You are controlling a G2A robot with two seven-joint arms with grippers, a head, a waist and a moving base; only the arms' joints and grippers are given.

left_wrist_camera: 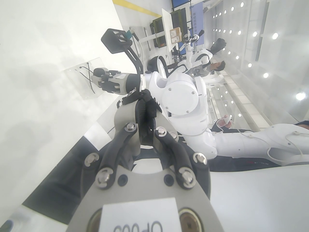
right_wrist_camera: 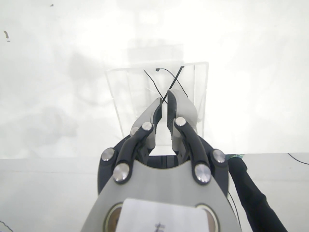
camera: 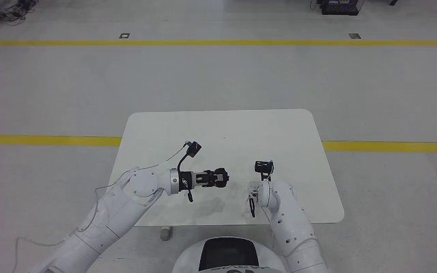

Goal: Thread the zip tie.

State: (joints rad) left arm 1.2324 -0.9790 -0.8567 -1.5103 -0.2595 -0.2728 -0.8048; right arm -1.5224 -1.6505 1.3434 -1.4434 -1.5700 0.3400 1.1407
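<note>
Thin black zip ties [right_wrist_camera: 175, 77] lie crossed in a clear plastic tray [right_wrist_camera: 206, 85] on the white table [camera: 273, 130]. My right gripper [right_wrist_camera: 164, 96] points down into the tray, its fingers slightly parted over one black zip tie strand that runs up and away from the tips. In the left wrist view the same right gripper [left_wrist_camera: 95, 79] hangs over the tray [left_wrist_camera: 79, 83], with zip ties [left_wrist_camera: 89, 78] beside it. My left gripper [camera: 224, 178] hovers level above the table's front middle, aimed toward the right arm. Its fingers [left_wrist_camera: 144, 98] are shut with nothing seen between them.
The tray sits close to the table's front edge, near the right arm. The table's far half is bare white surface. Beyond the table lies open floor with yellow lines [camera: 218, 43].
</note>
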